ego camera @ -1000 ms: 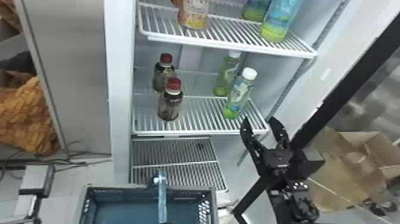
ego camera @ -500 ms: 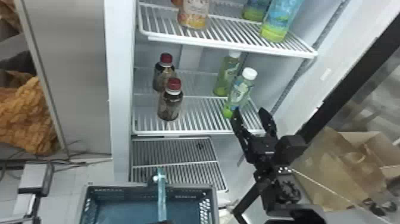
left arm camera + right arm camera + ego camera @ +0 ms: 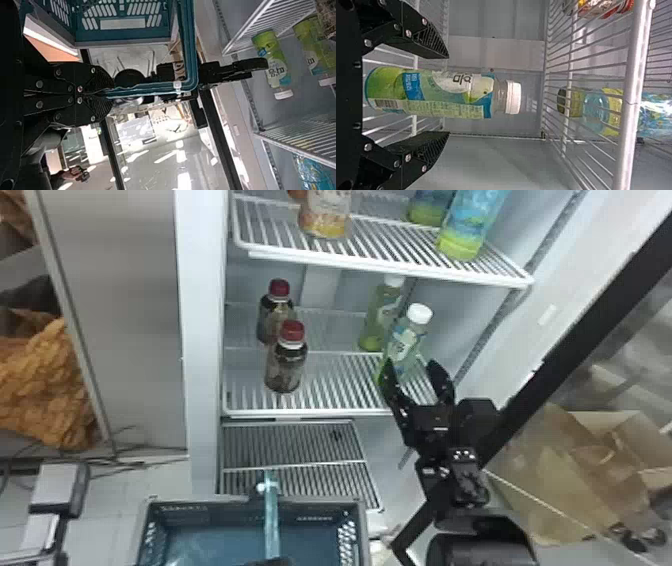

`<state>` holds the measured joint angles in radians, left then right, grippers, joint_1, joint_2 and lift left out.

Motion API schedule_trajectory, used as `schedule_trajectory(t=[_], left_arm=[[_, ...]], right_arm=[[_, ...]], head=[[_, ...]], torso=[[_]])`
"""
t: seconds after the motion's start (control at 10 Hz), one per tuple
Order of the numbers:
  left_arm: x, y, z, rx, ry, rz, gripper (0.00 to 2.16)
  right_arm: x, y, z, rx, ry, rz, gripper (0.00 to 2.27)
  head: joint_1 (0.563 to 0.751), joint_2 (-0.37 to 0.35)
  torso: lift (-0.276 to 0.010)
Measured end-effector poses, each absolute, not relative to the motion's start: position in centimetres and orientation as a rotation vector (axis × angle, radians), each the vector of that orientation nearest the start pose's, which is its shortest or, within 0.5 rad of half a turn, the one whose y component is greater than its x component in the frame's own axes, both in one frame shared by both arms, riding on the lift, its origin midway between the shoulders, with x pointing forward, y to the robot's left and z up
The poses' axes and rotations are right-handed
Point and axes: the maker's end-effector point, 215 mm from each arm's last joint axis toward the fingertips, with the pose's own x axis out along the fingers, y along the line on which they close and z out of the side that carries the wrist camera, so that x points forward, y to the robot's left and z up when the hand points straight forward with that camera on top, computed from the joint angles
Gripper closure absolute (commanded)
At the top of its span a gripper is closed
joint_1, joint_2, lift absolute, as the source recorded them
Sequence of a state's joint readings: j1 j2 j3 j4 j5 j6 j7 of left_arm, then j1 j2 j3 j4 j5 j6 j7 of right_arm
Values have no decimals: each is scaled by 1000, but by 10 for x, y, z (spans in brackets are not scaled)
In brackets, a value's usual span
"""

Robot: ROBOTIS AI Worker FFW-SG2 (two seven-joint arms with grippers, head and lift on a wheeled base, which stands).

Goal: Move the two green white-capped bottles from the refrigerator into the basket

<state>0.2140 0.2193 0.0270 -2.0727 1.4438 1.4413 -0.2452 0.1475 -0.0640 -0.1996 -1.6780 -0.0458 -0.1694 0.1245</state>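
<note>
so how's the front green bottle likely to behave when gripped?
The front green bottle has a smooth-looking wrap, so it may slip in a light grip. Standing tall and narrow, it could tip if nudged off-centre. Its round body would probably roll if dropped.

Three views: head, facing forward and down over basket and refrigerator shelves; left wrist, sideways, basket near, shelves farther off; right wrist, sideways, facing inward close to one green bottle, whose shelf all three share.

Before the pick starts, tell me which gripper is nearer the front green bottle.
Right. The right gripper is close by the bottle, jaws open; the left gripper is farther off, clamped on the basket handle.
</note>
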Motion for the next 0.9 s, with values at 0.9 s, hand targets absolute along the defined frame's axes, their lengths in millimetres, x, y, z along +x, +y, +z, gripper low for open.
schedule_trajectory(t=[0.9], left_arm=[[262,-16,-301,-936,959,-1250,1159]], right_arm=[[582,-327,-296,-45,-161,-81,81]], head=[[695,-350]], torso=[[-263]])
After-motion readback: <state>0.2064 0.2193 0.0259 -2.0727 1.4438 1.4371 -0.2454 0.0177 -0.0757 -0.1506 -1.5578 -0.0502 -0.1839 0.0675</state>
